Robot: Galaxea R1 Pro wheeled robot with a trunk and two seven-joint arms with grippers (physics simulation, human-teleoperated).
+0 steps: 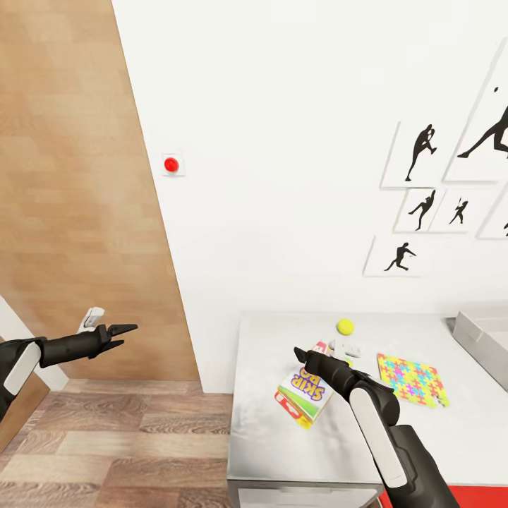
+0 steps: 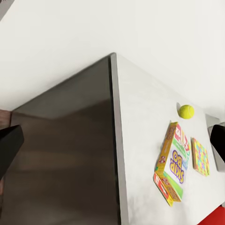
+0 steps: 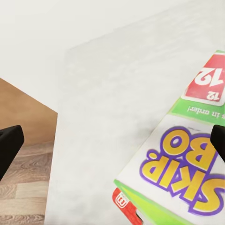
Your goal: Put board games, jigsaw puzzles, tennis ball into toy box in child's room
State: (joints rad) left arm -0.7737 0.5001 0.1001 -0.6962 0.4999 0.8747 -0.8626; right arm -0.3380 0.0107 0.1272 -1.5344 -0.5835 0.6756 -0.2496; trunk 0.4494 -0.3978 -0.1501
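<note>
While right gripper (image 1: 302,353) gapes empty | board game (image 1: 305,392) reads "SKIP BO", "12" | left gripper (image 1: 125,331) open

Toy box (image 1: 487,346): cut off at head view's right edge; interior not visible.
Board game (image 1: 305,386): upper part hidden behind right gripper (image 1: 305,355); cropped by right wrist view's edges.
Small white item (image 1: 347,348) beside tennis ball (image 1: 345,326): too small to identify.
Right gripper jaw state: open.
Table (image 1: 282,451): near edge visible just above frame bottom.
</note>
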